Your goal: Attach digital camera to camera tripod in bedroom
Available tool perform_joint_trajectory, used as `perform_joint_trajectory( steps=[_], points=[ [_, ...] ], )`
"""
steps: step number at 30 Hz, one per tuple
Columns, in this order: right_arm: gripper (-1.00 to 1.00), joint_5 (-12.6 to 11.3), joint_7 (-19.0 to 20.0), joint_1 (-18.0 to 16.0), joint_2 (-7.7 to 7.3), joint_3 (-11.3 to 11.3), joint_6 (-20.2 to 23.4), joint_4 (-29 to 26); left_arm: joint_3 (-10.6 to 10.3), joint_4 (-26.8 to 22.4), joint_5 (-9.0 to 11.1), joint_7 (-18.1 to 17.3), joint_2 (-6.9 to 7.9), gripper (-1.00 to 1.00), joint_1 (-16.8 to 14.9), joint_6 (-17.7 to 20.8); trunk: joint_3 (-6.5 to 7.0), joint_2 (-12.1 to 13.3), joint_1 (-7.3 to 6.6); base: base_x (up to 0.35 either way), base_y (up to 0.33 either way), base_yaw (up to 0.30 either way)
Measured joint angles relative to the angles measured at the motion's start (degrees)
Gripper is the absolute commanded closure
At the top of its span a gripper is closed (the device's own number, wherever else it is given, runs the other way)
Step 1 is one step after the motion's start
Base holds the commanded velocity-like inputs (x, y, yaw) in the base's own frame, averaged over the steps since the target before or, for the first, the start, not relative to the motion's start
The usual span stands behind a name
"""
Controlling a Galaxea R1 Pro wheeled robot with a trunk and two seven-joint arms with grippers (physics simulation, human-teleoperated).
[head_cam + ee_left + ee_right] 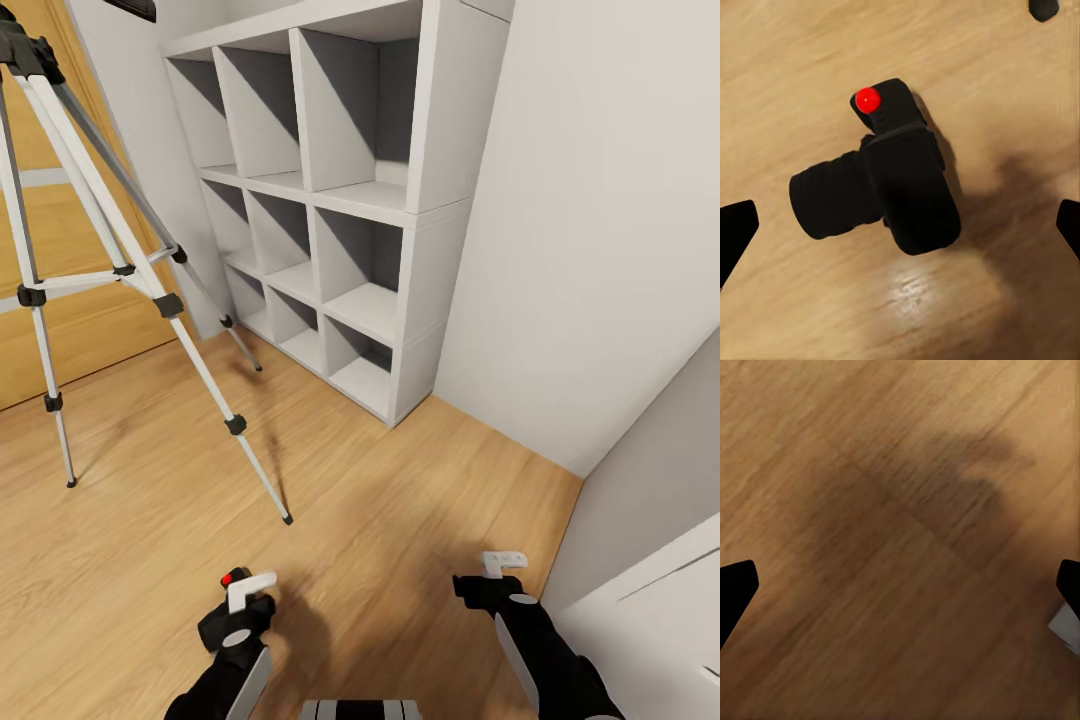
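**Two steps remain: pick up the camera, mount it on the tripod**

None of the attaching looks done yet. The digital camera (pixel 881 184) lies on the light wood floor (pixel 400 520), seen from the left wrist view as a black body with its lens barrel pointing sideways and the red button on a raised part of its body. It sits between the two dark fingertips (pixel 736 232) at the edges of that view, with clear floor on either side of it, so the left gripper (pixel 240 610) is spread wide above the camera and holds nothing. In the head view only the red button peeks out beside that gripper's white finger.

The right gripper (pixel 497 578) hovers over bare floor nearby; its fingertips also sit far apart at the edges of its wrist view, empty.

The camera tripod (pixel 110 270) stands upright well apart from the camera, to the left and further into the bedroom, its silver legs splayed on the floor and its black head at the top corner of the head view, with no camera on it. Behind it are the wooden door (pixel 60 320) and the white cube shelf (pixel 340 200) against the pale wall.

By my judgement the grasp is the step in hand; lifting, carrying and seating the camera are all left.
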Motion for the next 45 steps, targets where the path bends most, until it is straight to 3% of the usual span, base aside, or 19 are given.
perform_joint_trajectory(
  steps=[7,14,17,22,34,37,41,42,45],
  points=[
    [-1.00,0.07,-0.24,0.00,-0.01,0.00,-0.04,0.00,0.01,-2.09,0.21,0.54,-0.21,-1.00,0.00,-0.70,0.00,0.00,0.00,0.000,0.000,0.000],
    [-1.00,1.78,-0.45,0.00,0.10,0.03,-0.06,0.00,-0.03,-3.60,0.29,1.19,-0.47,-1.00,0.00,-0.67,0.00,0.00,0.00,0.000,0.000,0.000],
    [-1.00,2.69,-0.46,0.00,0.17,0.03,-0.06,0.00,0.03,-3.29,0.38,2.74,-0.71,-1.00,0.00,-0.71,0.00,0.00,0.00,0.000,0.000,0.000],
    [-1.00,3.69,-0.50,0.00,0.16,-0.03,-0.07,-0.11,-0.22,-3.36,0.35,9.96,-1.54,-1.00,0.00,-0.72,0.00,0.00,0.00,0.000,0.000,0.000],
    [-1.00,3.85,-0.56,0.00,0.23,-0.01,-0.07,-0.12,-0.10,-3.96,0.82,11.57,-1.75,-1.00,0.00,-0.77,0.00,0.00,0.00,0.000,0.000,0.000],
    [-1.00,3.86,-0.54,0.00,0.23,0.01,-0.08,-0.10,-0.13,-4.06,1.67,11.61,-2.02,-1.00,0.00,-0.75,0.00,0.00,0.00,0.000,0.000,0.000],
    [-1.00,3.99,-0.51,0.00,0.23,0.03,-0.08,-0.09,-0.19,-4.17,4.52,11.67,-2.61,-1.00,0.00,-0.68,0.00,0.00,0.00,0.000,0.000,0.000],
    [-1.00,4.64,-0.55,0.00,0.23,0.00,-0.08,-0.09,-0.21,-4.17,7.43,12.20,-2.88,-1.00,0.00,-0.63,0.00,0.00,0.00,0.000,0.000,0.000],
    [-1.00,5.14,-0.58,0.00,0.26,0.02,-0.07,-0.09,-0.29,-4.21,8.46,13.33,-2.95,-1.00,0.00,-0.64,0.00,0.00,0.00,0.000,0.000,0.000]
  ],
)
